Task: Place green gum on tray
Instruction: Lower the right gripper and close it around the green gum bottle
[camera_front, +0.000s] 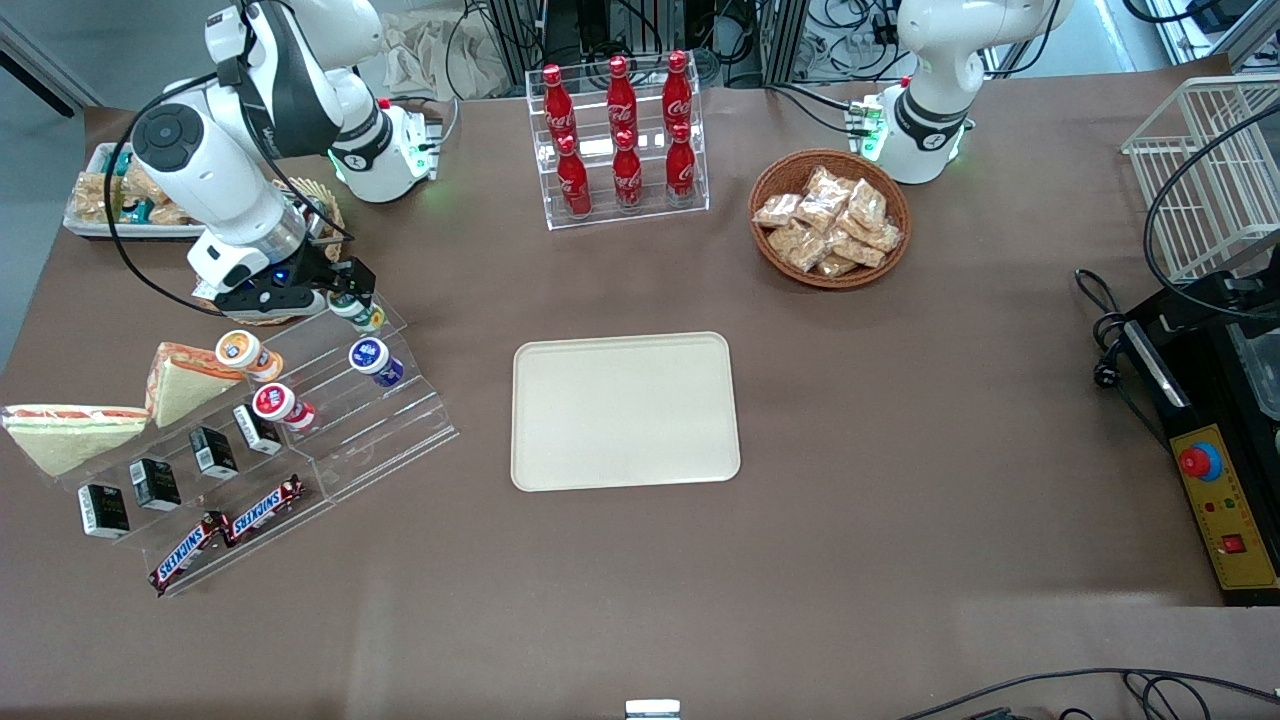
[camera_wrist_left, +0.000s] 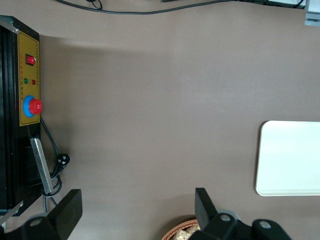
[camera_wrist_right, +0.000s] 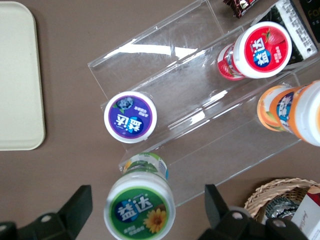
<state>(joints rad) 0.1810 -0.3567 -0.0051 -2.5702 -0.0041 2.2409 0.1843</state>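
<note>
The green gum (camera_wrist_right: 139, 210), a small bottle with a white-rimmed green lid, stands on the top step of a clear stepped rack (camera_wrist_right: 190, 115). My gripper (camera_wrist_right: 147, 200) is open and straddles the bottle, with a gap between the lid and each black finger. In the front view the gripper (camera_front: 345, 292) hangs over the green gum (camera_front: 358, 314) at the working arm's end of the table. The cream-beige tray (camera_front: 625, 410) lies flat at the table's middle with nothing on it. One edge of the tray (camera_wrist_right: 17, 75) shows in the right wrist view.
On the rack near the gum stand a blue-lidded bottle (camera_front: 373, 359), a red-lidded one (camera_front: 276, 403) and an orange one (camera_front: 243, 352). Lower steps hold small black cartons and Snickers bars (camera_front: 225, 530). Sandwiches (camera_front: 185, 378) lie beside the rack, and a wicker basket (camera_wrist_right: 280, 200) sits close by.
</note>
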